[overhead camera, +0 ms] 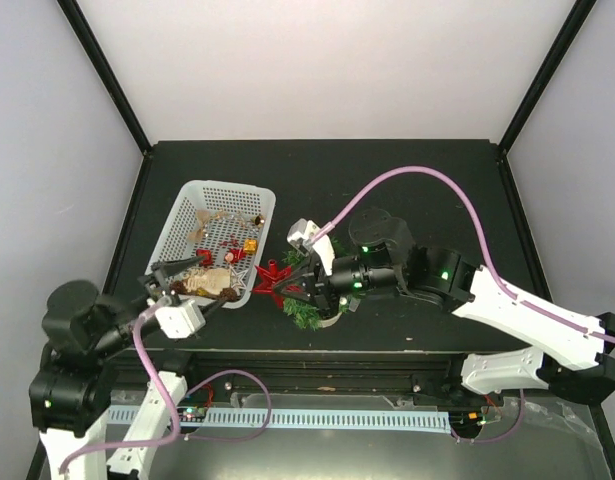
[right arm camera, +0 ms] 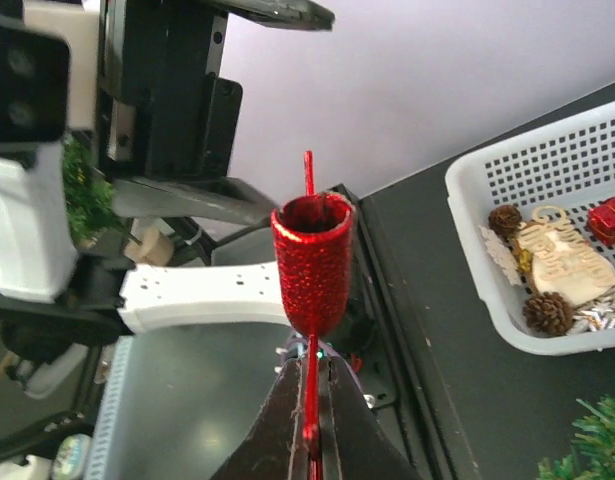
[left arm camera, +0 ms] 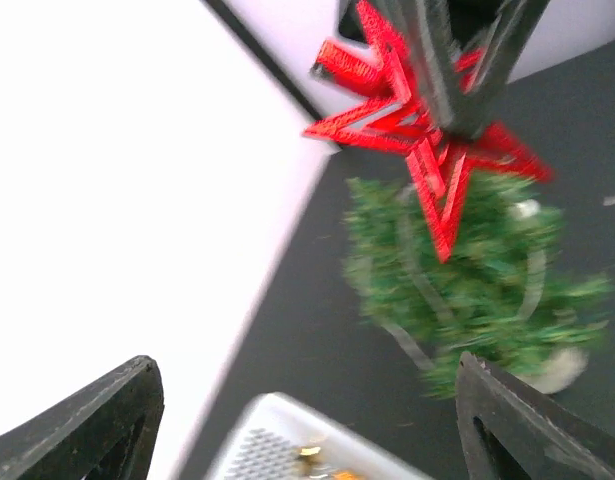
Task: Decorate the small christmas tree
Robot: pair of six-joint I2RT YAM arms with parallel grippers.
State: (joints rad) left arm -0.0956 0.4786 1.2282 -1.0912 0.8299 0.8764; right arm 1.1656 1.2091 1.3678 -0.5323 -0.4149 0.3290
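A red star is held clamped in the right gripper over the tree, which is set on the table beside the basket; the left gripper is spread wide over the basket's near end

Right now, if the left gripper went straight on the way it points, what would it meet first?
Probably the white basket's rim, just ahead and low between its open fingers; if it clears that, the small christmas tree under the red star held by the right gripper. Depth is unclear.
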